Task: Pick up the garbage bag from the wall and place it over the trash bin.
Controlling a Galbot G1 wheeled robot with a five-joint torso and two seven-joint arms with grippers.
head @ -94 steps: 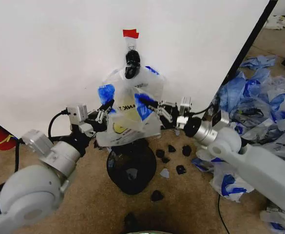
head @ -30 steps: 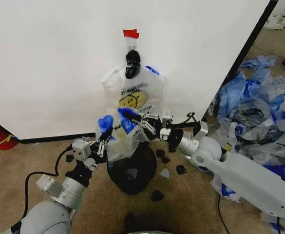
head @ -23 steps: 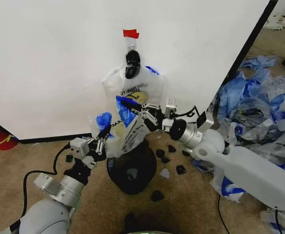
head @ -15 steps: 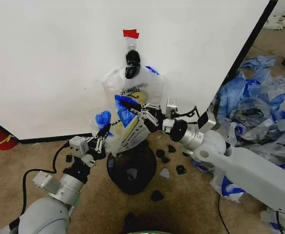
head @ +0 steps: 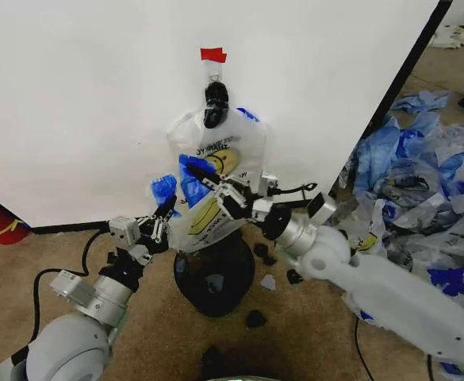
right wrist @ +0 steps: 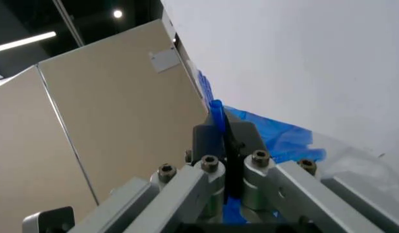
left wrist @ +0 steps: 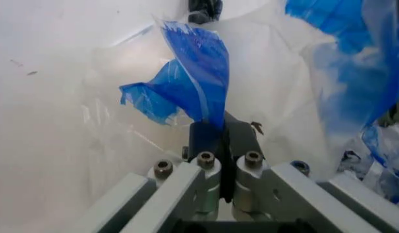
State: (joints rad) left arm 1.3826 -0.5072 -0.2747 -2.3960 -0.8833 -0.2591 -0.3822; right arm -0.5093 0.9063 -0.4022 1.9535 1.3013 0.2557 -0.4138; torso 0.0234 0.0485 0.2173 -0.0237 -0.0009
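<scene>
Translucent smiley-faced garbage bag (head: 209, 213), blue-handled

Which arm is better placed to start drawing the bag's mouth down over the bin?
Probably the left. Both end effectors pinch blue handles of the garbage bag, but the left end effector sits lower and nearer the trash bin; the right end effector holds its handle higher, near the wall.

Your garbage bag (head: 212, 208) hangs in front of the wall, thin, see-through and whitish, with a yellow smiley face and black lettering. Its blue handles are held close together, one in each end effector, the film between them crumpled. Directly below it you have the trash bin (head: 212, 284): small, round, black, upright on the brown floor, mouth uncovered.
</scene>
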